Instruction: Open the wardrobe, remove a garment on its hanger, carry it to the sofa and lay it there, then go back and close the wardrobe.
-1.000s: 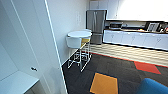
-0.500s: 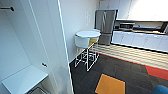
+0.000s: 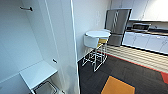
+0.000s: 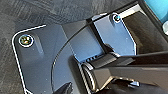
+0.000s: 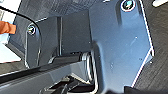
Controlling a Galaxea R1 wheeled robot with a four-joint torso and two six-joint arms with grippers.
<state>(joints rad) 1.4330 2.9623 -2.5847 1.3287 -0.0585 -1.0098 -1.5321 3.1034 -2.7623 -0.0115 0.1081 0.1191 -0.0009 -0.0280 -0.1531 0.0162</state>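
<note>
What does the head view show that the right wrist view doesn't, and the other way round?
Head view alone: the open wardrobe with its white shelf, a round white table with stools, a steel fridge and kitchen cabinets. Right wrist view alone: the robot's dark plate and an orange piece at the edge. Both show dark carpet.

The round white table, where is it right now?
In the head view, the round white table stands near the middle, against the white wall. The silver fridge is just to its right, with the open wardrobe to its left.
</note>
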